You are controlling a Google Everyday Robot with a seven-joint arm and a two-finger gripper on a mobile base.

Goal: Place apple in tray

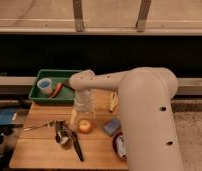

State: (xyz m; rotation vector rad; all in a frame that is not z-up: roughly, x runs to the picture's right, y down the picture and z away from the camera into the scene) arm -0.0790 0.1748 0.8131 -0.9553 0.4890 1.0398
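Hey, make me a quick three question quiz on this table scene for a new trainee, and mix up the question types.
1. True or false: the apple lies inside the green tray.
2. Which of these sits in the tray? A) the banana B) the blue cup C) the black utensil
3. Fill the gap: the pincer hangs just above the ____.

Key
1. False. It sits on the wooden table, in front of the tray.
2. B
3. apple
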